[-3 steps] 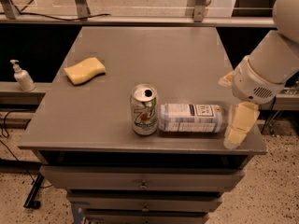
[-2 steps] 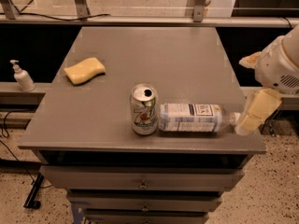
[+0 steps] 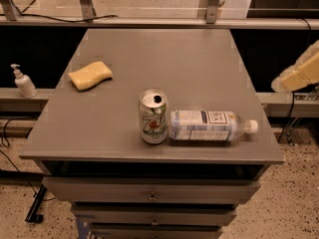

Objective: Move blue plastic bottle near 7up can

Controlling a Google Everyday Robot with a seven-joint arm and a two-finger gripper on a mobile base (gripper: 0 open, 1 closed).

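I see the blue plastic bottle (image 3: 207,126) lying on its side on the table (image 3: 164,59), directly right of the upright 7up can (image 3: 153,116). The end effector (image 3: 299,73) hangs beyond the table's right edge. I cannot tell its aperture.

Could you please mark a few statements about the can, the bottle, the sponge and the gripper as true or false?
1. The blue plastic bottle lies on its side right beside the 7up can. True.
2. The 7up can lies tipped over. False: it stands upright.
3. The gripper holds the bottle. False: it is at the picture's right edge, beyond the table, apart from the bottle.
4. The yellow sponge lies on the table, apart from the can. True.
5. The bottle's cap points toward the can. False: it points away from it.
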